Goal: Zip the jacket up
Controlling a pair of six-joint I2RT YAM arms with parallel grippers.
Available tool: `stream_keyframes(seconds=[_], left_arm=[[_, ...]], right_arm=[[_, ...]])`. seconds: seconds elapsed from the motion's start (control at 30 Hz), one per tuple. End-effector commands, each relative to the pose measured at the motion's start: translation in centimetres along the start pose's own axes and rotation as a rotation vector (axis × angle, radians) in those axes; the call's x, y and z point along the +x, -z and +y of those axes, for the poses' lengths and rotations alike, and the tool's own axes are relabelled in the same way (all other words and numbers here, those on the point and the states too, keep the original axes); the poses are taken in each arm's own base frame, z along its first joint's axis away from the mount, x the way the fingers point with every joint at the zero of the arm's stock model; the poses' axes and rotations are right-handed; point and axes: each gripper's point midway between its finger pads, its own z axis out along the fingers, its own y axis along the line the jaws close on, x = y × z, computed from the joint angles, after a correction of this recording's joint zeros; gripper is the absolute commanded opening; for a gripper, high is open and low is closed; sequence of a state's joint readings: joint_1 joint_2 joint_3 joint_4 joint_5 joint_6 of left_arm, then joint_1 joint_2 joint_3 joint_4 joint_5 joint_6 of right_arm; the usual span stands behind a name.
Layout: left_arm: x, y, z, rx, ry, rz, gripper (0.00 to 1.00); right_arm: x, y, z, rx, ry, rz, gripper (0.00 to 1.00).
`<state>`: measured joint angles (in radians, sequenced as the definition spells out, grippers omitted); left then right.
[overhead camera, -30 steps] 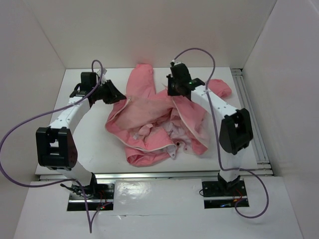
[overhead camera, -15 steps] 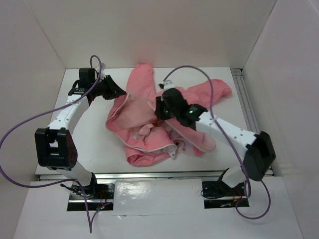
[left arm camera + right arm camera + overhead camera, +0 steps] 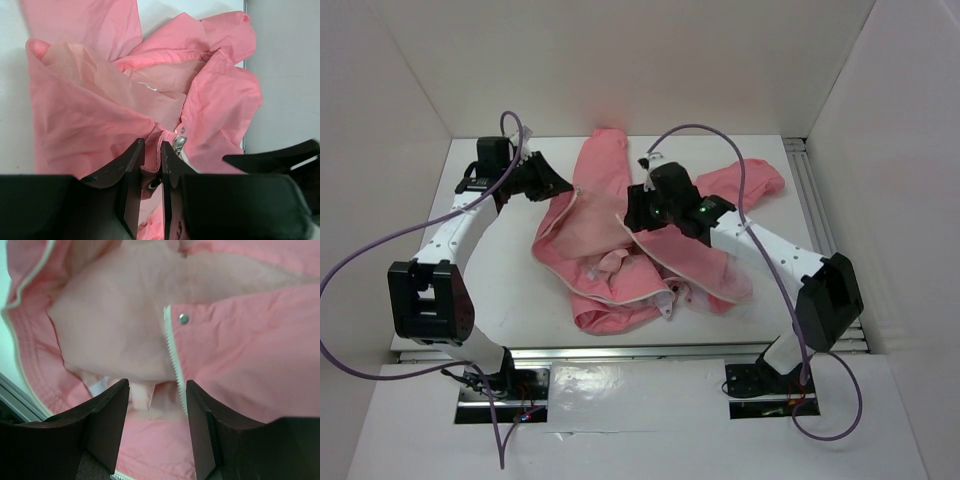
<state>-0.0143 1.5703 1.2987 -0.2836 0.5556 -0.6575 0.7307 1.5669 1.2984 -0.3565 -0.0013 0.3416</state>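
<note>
Since a second ago our right arm has swung down from its upright stance and now stretches leftward across the salmon-pink soft fabric jacket [image 3: 610, 300]. The right end effector [image 3: 630, 215] has gone from nearly pressed together to spread. Our left arm has barely shifted.

That jacket lies crumpled and open on the white table [image 3: 510, 280], from the middle towards the far side, with its paler lining turned up and one sleeve reaching towards the back wall.

In the right wrist view, the right end effector [image 3: 156, 390] hangs just above the lining with its fingers apart and nothing gripped between them. The white toothed zipper edging [image 3: 172, 355] runs down towards the right-hand finger, and a small round metal snap [image 3: 184, 318] sits just beside that edging.

The left end effector [image 3: 560, 187] is at the jacket's left edge. In its own wrist view the left end effector [image 3: 150, 150] has narrow-set dark fingers [image 3: 132, 170] pinching a fold of the pink fabric.
</note>
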Motion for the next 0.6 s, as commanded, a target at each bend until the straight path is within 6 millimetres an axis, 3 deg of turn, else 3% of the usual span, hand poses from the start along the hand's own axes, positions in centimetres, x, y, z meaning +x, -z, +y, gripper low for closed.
stream_keyframes(seconds=[0.0,0.07,0.1,0.13,0.3,0.4,0.5,0.57], left_arm=[[-0.4,1.0,-1.2,0.037,-0.049,-0.025,0.00],[-0.3,0.8,-1.0,0.033,-0.044,-0.019,0.00],[-0.3,0.8,-1.0,0.033,-0.044,-0.019,0.00],[-0.2,0.8,-1.1,0.041,-0.044,-0.014,0.00],[-0.1,0.6,-0.8,0.037,-0.039,-0.007,0.00],[-0.1,0.6,-0.8,0.037,-0.039,-0.007,0.00],[-0.1,0.6,-0.8,0.037,-0.039,-0.007,0.00],[0.1,0.6,-0.8,0.033,-0.034,-0.001,0.00]], right_arm=[[-3.9,1.1,1.1,-0.108,-0.019,-0.085,0.57],[-5.0,0.8,0.1,-0.104,-0.046,-0.101,0.55],[-4.5,-0.1,-0.7,-0.085,-0.044,-0.073,0.55],[-5.3,-0.4,-0.2,-0.103,-0.032,-0.081,0.55],[-3.6,-3.6,-0.7,-0.154,0.048,0.033,0.67],[-2.2,-5.3,-2.4,-0.148,0.031,0.087,0.67],[-3.0,-5.8,-3.2,-0.177,0.007,0.062,0.67],[-2.3,-6.4,-3.6,-0.190,-0.015,0.087,0.67]])
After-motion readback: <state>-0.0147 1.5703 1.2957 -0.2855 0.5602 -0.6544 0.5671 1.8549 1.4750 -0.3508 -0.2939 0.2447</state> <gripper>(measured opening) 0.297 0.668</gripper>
